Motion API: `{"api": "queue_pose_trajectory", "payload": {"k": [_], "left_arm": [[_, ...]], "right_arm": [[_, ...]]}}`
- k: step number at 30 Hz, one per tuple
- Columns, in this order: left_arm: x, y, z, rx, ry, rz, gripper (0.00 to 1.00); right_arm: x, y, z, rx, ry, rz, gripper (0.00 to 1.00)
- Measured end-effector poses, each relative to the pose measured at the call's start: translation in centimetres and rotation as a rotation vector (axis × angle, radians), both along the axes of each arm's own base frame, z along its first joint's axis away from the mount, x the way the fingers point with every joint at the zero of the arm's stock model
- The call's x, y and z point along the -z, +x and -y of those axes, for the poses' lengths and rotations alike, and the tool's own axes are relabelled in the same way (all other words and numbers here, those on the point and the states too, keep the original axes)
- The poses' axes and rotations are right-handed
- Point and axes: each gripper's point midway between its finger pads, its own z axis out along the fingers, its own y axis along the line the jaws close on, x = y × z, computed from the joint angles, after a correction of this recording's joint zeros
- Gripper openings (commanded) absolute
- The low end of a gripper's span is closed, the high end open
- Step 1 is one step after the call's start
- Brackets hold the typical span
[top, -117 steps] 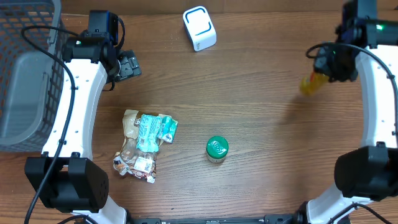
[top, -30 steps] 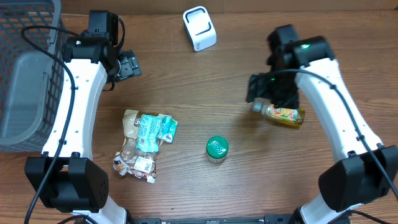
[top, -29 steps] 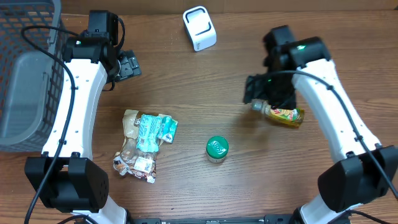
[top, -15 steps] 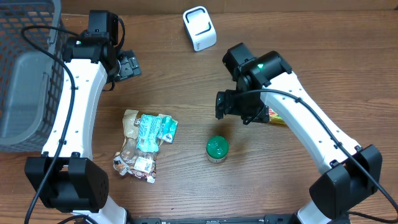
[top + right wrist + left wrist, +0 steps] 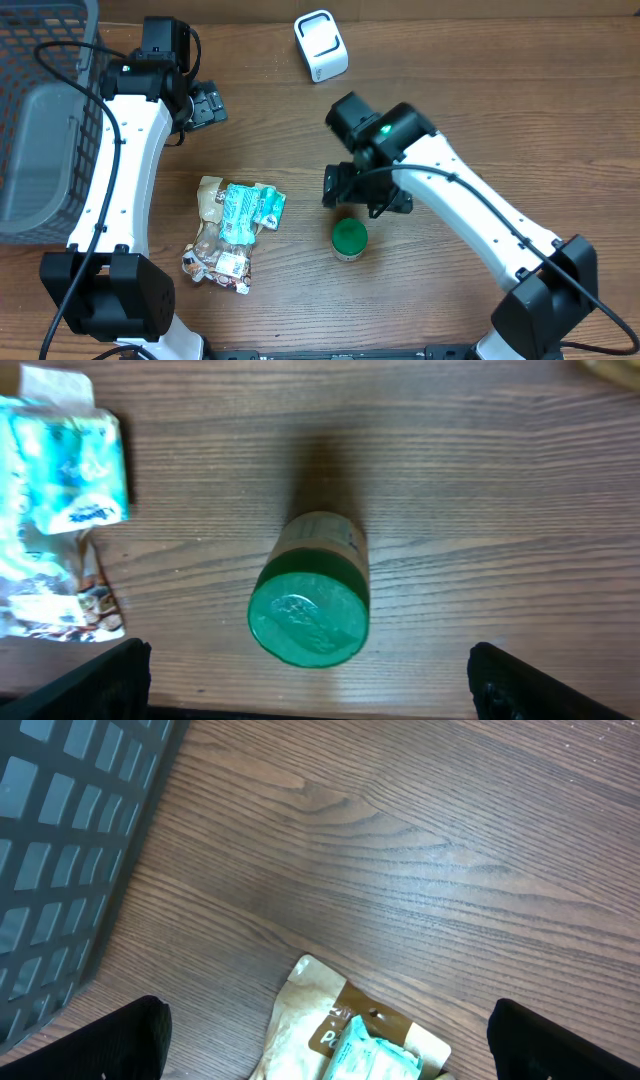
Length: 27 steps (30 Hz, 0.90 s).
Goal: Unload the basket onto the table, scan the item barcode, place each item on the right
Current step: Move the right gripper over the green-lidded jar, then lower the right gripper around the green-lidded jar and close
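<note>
Right claw (image 5: 362, 193): jaws wide apart with nothing in them; it has swung in from 3 o'clock and now hangs over the table's middle, just at 12 o'clock of the jar (image 5: 349, 239).
Jar: stands green lid up at 6 o'clock of the table's middle, untouched; the right wrist view looks down on it between the two spread fingers.
Bottle: out of the claw, set down on the 3 o'clock side; the right arm hides that spot from overhead. A yellow sliver (image 5: 615, 365) at the 1 o'clock corner of the right wrist view may be it; I cannot be sure.
Scanner (image 5: 320, 45): white box at 12 o'clock, well apart from the jar.
Left claw (image 5: 205, 105): open and empty at 10 o'clock beside the basket (image 5: 40, 60), not moved.
Pouch (image 5: 232, 230): lies at 9 o'clock of the jar, not touched.
Meaning: the bottle's turn looks finished and the jar seems to be the next item.
Next, as I judge it: come down, close on the jar's body below the lid, then carry it toward 12 o'clock with its label turned to the scanner. Where the barcode sits cannot be read from here.
</note>
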Motion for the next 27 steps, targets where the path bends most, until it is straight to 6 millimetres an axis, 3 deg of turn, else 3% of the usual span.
{"api": "queue_pose_trajectory", "payload": {"k": [15, 27], "left_arm": [[0.0, 0.0, 0.0, 0.0, 0.0, 0.0, 1.0], [0.0, 0.0, 0.0, 0.0, 0.0, 0.0, 0.99]], "right_arm": [[8.6, -5.1, -1.6, -0.052, -0.043, -0.061, 1.0], [8.7, -3.7, -3.2, -0.042, 0.027, -0.001, 1.0]]}}
